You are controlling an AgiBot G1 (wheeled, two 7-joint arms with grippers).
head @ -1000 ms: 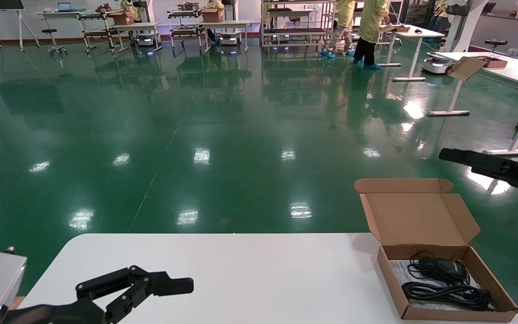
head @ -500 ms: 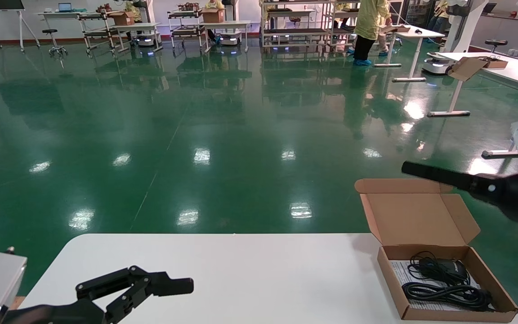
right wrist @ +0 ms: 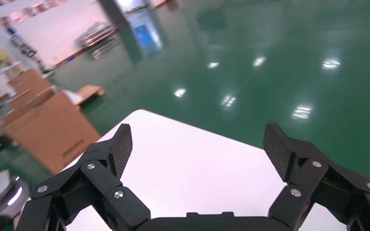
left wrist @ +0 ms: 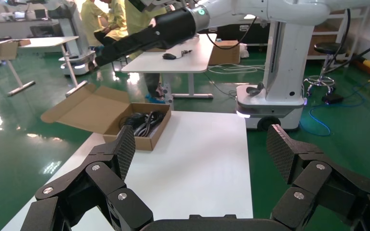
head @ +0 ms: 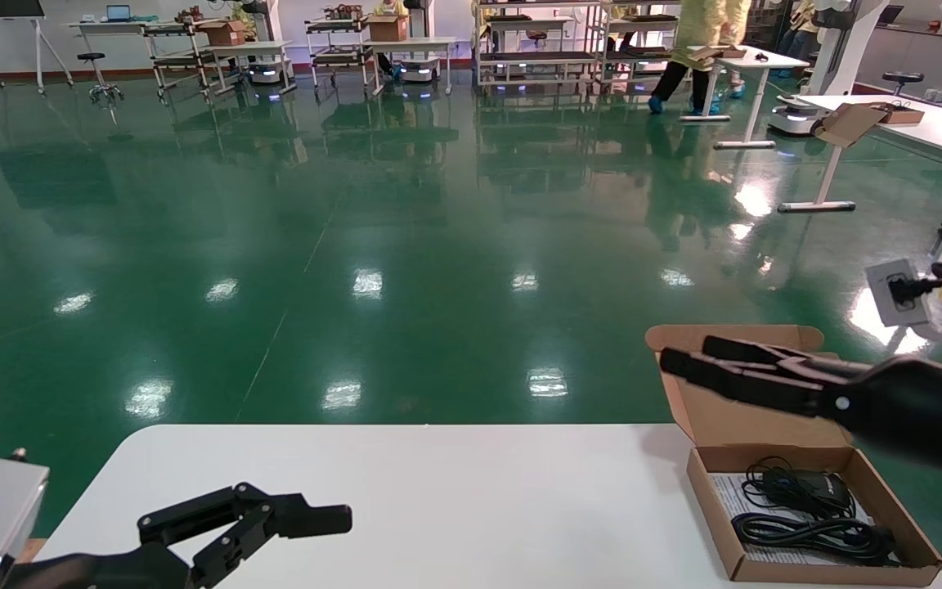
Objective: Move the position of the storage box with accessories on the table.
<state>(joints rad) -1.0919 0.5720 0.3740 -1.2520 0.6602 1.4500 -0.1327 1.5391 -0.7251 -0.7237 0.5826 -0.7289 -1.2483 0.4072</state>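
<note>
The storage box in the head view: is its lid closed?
No, the storage box has its flap lid standing open, with the black cable visible inside.

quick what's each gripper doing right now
Left gripper: open, empty, high over the table.
Right gripper: open, empty.

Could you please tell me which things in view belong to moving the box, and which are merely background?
Job: storage box, power adapter, cable, paper sheet, table, right gripper in front of the flap.

Background: parked left gripper, far cardboard boxes, stool.
</note>
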